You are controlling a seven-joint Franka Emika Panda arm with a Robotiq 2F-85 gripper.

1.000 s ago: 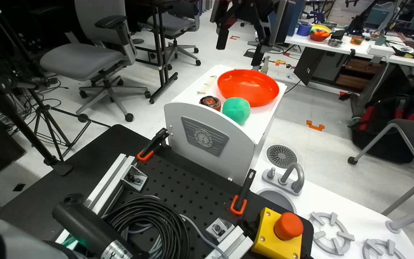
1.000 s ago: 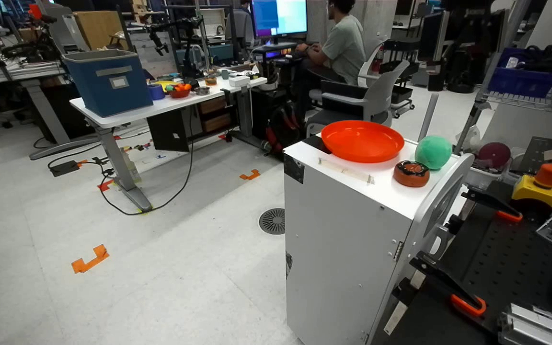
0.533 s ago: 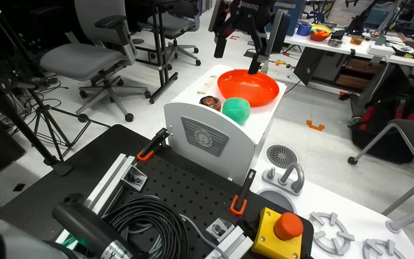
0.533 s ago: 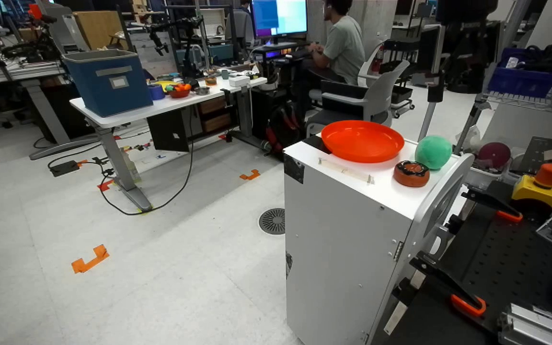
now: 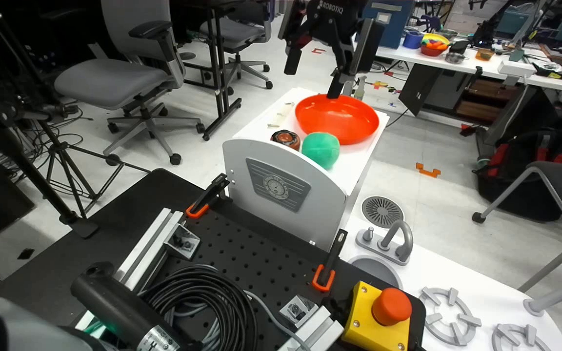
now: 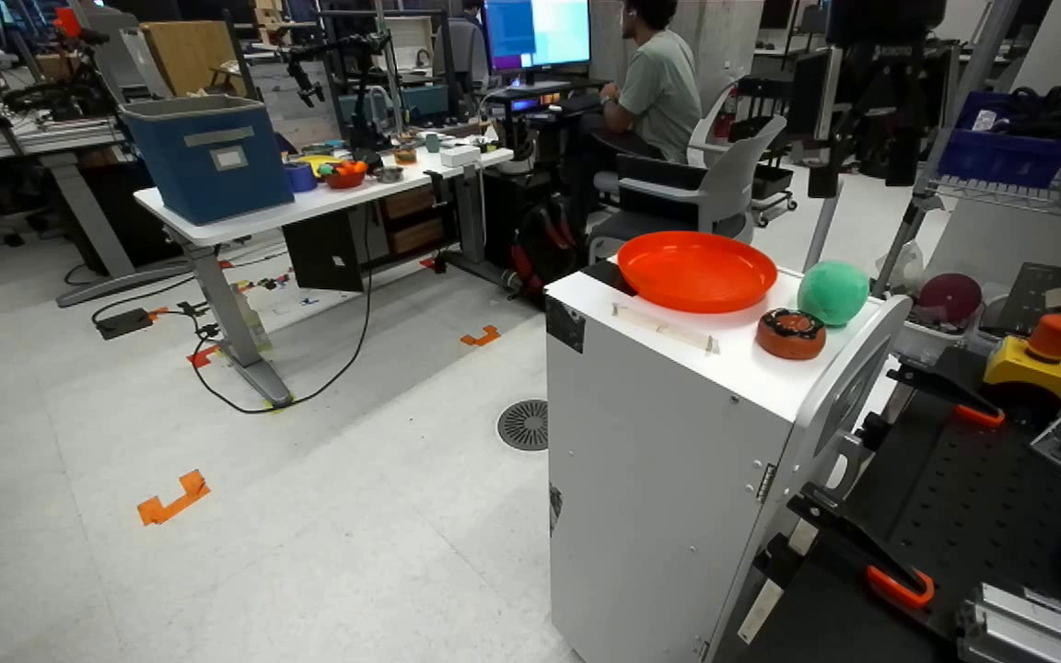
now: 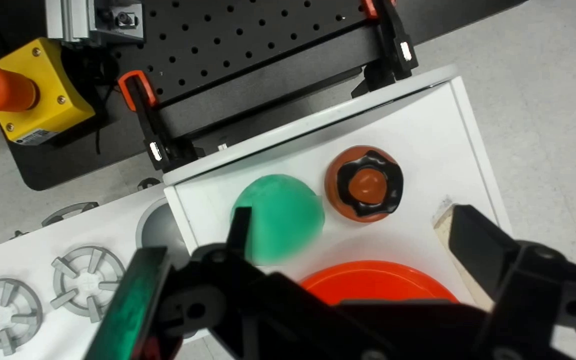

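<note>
From left, a gray wheeled office chair (image 5: pixel 115 80) stands beyond a black perforated workbench (image 5: pixel 261 265) that stretches across the near side. At center rises a white, boxy cabinet (image 6: pixel 659 460). A beige strip of tape (image 5: pixel 281 116) marks the left of its top; nearer, toward the cabinet's near end, sits a round, brown, donut-like toy (image 5: pixel 286 138) ringed in wavy black.

Above hangs a black, two-fingered Robotiq claw (image 5: pixel 313 77), jaws spread wide and grip empty, touching none of the objects below; in an exterior view, a clear gap separates its fingertips (image 6: pixel 822 180) from the cabinet top. In the wrist view, the brown toy appears between the jaws, and one fingertip crosses in front of a green ball (image 7: pixel 283 215) with faint seams. The ball rests right of the toy and just beside it; whether the two touch cannot be told. Beyond both, toward the far end of the cabinet top, lies a shallow, glossy, orange-red plastic dish (image 5: pixel 339 119), partly hidden in the wrist view by the claw itself.

At near right, a yellow box (image 5: pixel 366 321) topped by a red push-button (image 5: pixel 392 306) sits at the workbench's edge. Farther back, a gray toy faucet (image 5: pixel 400 239) stands beside a round gray basin (image 5: pixel 376 268) set in a white counter (image 5: pixel 437 270). At far right, a long white table (image 5: pixel 539 83) carries a red bowl (image 5: pixel 431 51) heaped with bright items (image 5: pixel 435 44).
</note>
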